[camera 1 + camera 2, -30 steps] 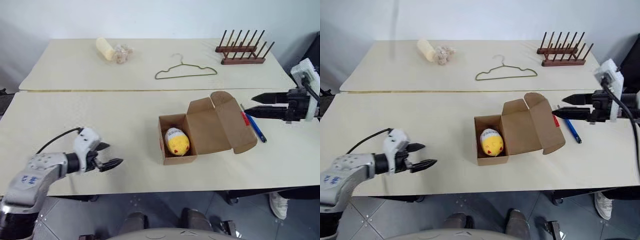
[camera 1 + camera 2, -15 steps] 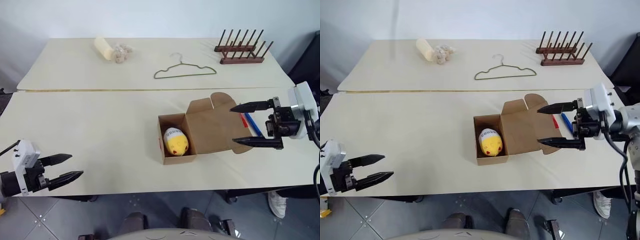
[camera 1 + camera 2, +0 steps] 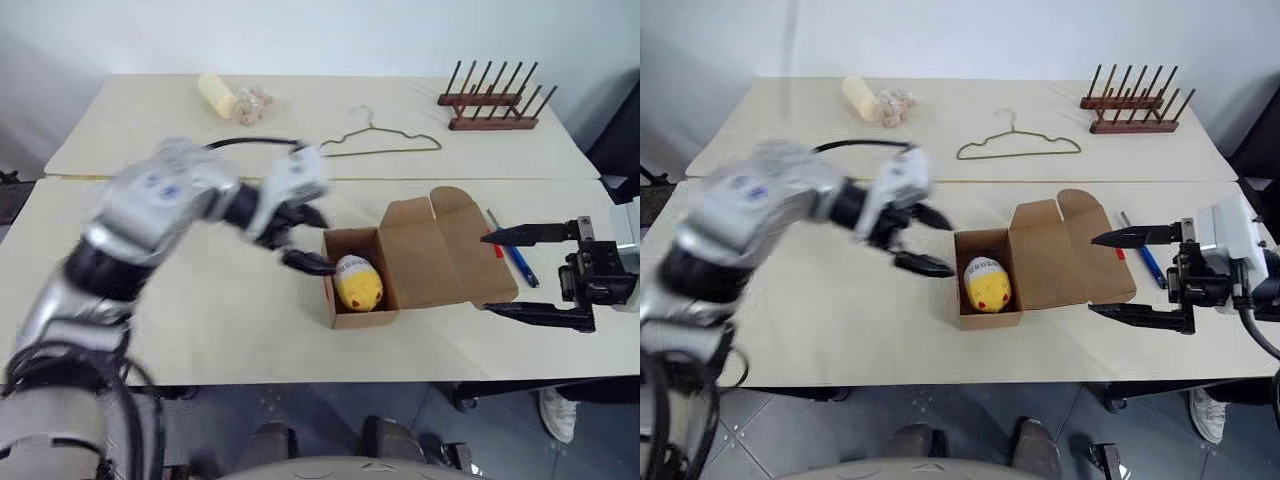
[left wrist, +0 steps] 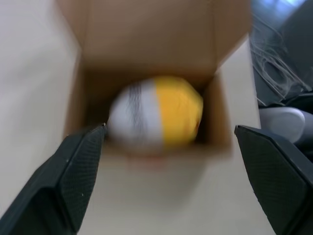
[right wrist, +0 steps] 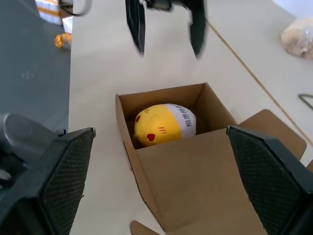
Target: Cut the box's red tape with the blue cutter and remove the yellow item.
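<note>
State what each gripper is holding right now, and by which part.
Nothing is held. The left gripper is open beside the box, short of the yellow item; the right gripper is open and empty.

Looks like a robot test lab, not a home or shop: two plain cream worktops (image 3: 250, 330) pushed edge to edge against a bare white wall (image 3: 300, 35), grey tiled floor (image 3: 320, 420) underneath. Unrelated props are spread out like test pieces: dark wooden peg rack (image 3: 497, 100), thin green wire hanger (image 3: 380, 142), pale yellow cylinder roll (image 3: 217, 96). Loose cables on the floor in the left wrist view.
</note>
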You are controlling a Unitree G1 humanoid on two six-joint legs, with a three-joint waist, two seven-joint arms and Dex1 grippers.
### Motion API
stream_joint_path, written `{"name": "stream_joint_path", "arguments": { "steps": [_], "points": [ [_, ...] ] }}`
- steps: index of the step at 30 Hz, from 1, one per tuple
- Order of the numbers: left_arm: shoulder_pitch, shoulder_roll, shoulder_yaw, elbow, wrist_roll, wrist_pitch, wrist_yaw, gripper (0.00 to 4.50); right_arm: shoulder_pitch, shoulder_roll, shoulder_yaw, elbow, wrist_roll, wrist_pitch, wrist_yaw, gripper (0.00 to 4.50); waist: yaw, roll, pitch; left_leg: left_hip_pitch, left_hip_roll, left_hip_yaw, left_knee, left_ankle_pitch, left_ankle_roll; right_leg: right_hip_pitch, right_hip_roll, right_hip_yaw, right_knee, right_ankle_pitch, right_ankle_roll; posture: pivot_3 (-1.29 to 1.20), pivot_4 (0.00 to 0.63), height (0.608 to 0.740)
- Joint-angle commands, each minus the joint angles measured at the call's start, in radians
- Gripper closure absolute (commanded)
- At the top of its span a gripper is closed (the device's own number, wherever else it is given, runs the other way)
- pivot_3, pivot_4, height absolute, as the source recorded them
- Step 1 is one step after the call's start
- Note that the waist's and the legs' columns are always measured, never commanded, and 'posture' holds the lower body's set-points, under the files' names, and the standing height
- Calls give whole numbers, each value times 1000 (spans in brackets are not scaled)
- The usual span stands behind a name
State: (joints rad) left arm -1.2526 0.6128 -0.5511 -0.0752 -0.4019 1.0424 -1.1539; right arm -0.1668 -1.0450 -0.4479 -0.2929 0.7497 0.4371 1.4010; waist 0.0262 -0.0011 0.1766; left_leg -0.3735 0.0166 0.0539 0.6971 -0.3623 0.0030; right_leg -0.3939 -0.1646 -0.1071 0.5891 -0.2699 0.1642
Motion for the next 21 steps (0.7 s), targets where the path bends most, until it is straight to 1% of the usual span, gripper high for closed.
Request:
{"name": "stream_joint_path", "arguments": {
  "steps": [1, 5, 9, 13, 18, 21],
  "points": [
    [-58, -52, -87, 103, 91, -70, -34, 14, 48, -5, -66, -65, 20, 18, -31, 0, -8, 1, 0, 1, 0, 1, -2, 0, 0, 0, 0, 0, 0, 0, 0, 0, 150, 740],
    [-105, -107, -206, 234, 213, -207, -99, 14, 123, 26, -106, -143, 46, 46, -90, 0, -1, 1, 1, 2, 1, 1, -5, 1, -1, -2, 1, 1, 0, -1, -1, 0, 150, 740],
    [-128, -150, -261, 351, 306, -309, -152, 14, 171, 53, -130, -202, 76, 76, -152, 0, 9, -1, 2, -1, 0, 1, 0, 0, 0, -2, 0, 1, 0, 0, 0, 0, 150, 740],
    [-133, -208, -259, 431, 356, -355, -194, 14, 200, 68, -134, -233, 87, 84, -189, 0, 28, -2, 2, -2, 0, 0, 2, 0, 1, -2, 0, 1, 0, 0, 0, 0, 150, 740],
    [-137, -303, -249, 553, 416, -402, -198, 14, 210, 82, -128, -244, 92, 82, -212, 0, 31, -2, 3, -2, 0, 0, 2, 0, 1, -2, 0, 0, 0, 0, 0, 0, 150, 740],
    [-140, -337, -238, 610, 451, -434, -199, 14, 211, 77, -124, -237, 92, 79, -208, 0, 28, -2, 3, -2, 0, 0, 2, -1, 1, -2, 0, 0, 0, 0, 0, 0, 150, 740]
  ]
}}
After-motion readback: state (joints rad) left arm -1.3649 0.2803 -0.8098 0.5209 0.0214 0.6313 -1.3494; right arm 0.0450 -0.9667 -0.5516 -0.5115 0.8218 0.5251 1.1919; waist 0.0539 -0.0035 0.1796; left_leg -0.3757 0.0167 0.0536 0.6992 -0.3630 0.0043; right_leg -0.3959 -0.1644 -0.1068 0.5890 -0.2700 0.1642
